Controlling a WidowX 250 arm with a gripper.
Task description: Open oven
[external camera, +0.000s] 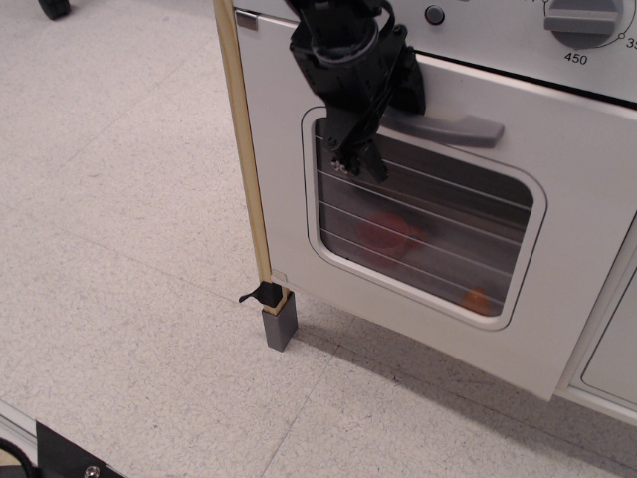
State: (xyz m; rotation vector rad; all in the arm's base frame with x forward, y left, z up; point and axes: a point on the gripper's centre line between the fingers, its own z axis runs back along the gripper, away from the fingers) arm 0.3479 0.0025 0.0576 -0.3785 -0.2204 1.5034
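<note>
The silver-grey oven [587,179] fills the upper right. Its door, with a rounded wire-lined window [428,234], is swung slightly outward at the right, and a dark gap shows under the numbered knob panel [498,30]. My black gripper [383,124] comes down from the top and straddles the left end of the grey bar handle [453,126]. One finger [360,154] hangs in front of the window and the other sits above the bar. The jaws look open around the handle.
A red object [390,234] and an orange one [480,299] show dimly behind the window. A wooden post [244,149] with a grey foot [280,321] edges the oven's left side. A white panelled cabinet door [612,358] is at lower right. Speckled floor [129,259] lies to the left.
</note>
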